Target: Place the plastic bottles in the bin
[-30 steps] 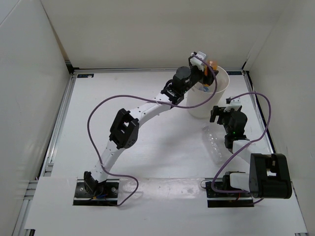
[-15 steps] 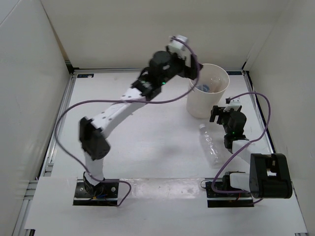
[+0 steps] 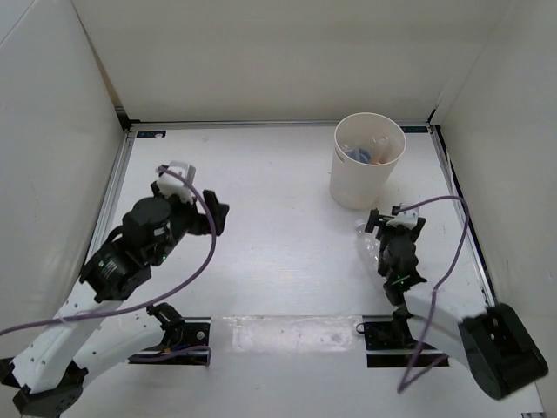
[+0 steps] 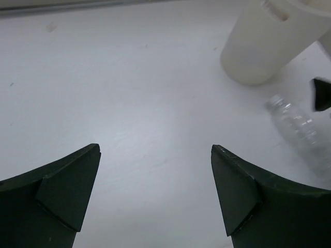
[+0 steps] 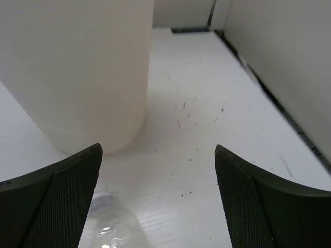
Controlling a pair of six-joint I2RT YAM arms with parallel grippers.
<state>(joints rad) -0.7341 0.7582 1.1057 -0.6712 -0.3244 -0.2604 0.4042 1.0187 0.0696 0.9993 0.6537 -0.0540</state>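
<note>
Clear bottle (image 4: pixel 297 126): lies on the surface just beside the bin (image 3: pixel 357 187), on the bin's near side.
Long axis: runs away from the bin, cap end toward it.
Your right pincer (image 5: pixel 158 170): wide open, empty, right above the bottle, so it is the nearer one.
Your left pincer (image 4: pixel 155 155): wide open, empty, well left of the bin.

A robot lab cell: white walls (image 3: pixel 261 61) boxing in a white, aluminium-framed table (image 3: pixel 278 226)
</note>
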